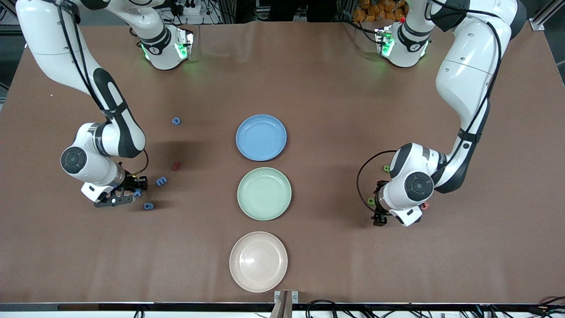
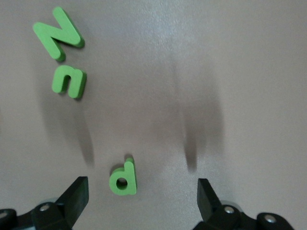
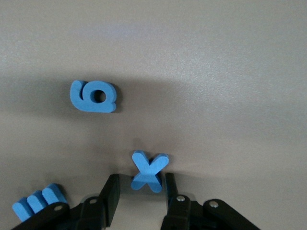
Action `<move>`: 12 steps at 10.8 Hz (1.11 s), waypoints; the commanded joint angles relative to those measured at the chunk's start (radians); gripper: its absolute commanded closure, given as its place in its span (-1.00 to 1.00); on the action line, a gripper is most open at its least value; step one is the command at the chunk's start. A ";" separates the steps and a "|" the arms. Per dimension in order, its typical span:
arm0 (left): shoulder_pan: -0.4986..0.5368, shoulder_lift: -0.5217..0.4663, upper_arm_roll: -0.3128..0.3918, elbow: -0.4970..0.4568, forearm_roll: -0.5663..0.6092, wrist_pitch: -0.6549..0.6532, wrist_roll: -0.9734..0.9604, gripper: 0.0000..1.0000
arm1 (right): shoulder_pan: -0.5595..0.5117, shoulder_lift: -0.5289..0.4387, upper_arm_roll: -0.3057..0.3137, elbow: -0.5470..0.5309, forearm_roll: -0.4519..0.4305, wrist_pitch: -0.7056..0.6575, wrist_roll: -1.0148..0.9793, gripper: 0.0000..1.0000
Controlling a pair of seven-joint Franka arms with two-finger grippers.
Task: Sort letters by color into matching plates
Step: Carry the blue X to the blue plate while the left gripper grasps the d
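Observation:
My right gripper is down at the table toward the right arm's end, its fingers standing narrowly either side of a blue X letter, with a gap still showing at one finger. Close by lie a blue g and another blue letter. My left gripper hangs wide open just over a green letter d toward the left arm's end; two more green letters lie nearby. The blue plate and green plate sit mid-table, both bare.
A cream plate lies nearest the front camera, in line with the other two plates. A dark red letter and a lone blue letter lie between the right arm and the plates. A reddish letter peeks from under the left wrist.

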 commanded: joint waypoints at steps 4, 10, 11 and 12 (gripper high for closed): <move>-0.026 0.035 0.004 0.028 0.024 0.013 -0.038 -1.00 | 0.009 -0.008 0.012 0.022 0.013 -0.014 -0.006 1.00; -0.026 0.032 0.019 0.012 0.035 0.013 -0.035 -1.00 | 0.072 -0.051 0.041 0.160 0.015 -0.331 0.174 1.00; -0.026 0.032 0.021 0.012 0.044 0.013 -0.035 -1.00 | 0.086 -0.057 0.095 0.159 0.013 -0.335 0.283 1.00; -0.026 0.034 0.021 0.012 0.064 0.013 -0.038 -1.00 | 0.100 -0.069 0.145 0.157 0.013 -0.335 0.396 1.00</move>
